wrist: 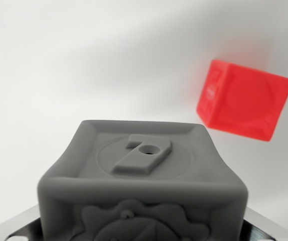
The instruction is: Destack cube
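White surface (43, 75) behind; rigid, light-looking grey cube (141, 175) judged best gripped on flat opposite sides; red cube (244, 99) apart; jaws' state indeterminable.

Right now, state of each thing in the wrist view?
grey cube: close to the camera between the hand's metal parts at the bottom edge, raised figure on the face towards the camera; grip contact not visible.
red cube: alone on the white surface, apart from the grey cube, tilted in the picture, blurred.
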Robot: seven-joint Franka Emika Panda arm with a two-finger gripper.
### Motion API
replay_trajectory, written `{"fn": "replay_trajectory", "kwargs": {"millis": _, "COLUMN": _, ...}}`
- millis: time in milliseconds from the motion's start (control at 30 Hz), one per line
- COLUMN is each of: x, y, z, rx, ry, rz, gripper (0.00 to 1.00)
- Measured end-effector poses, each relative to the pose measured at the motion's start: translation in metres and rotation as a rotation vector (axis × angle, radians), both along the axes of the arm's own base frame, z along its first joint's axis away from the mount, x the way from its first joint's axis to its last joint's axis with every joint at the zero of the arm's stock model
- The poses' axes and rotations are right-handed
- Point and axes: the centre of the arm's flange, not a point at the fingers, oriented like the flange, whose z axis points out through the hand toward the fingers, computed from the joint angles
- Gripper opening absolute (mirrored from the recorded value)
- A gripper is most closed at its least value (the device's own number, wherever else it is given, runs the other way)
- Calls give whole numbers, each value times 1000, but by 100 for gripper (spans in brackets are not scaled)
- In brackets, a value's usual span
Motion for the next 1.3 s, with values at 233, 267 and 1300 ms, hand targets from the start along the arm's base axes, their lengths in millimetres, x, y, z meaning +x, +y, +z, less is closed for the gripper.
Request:
{"fn": "replay_trajectory", "kwargs": {"millis": 233, "x": 3, "y": 14, "z": -3, "rx": 0, "ry": 0, "rz": 33, "gripper": 0}}
{"fn": "replay_trajectory", "kwargs": {"millis": 267, "x": 4, "y": 16, "z": -3, "rx": 0, "ry": 0, "rz": 38, "gripper": 0}}
{"fn": "replay_trajectory", "kwargs": {"millis": 1300, "x": 17, "y": 75, "z": -13, "rx": 0, "ry": -1, "rz": 174, "gripper": 0}}
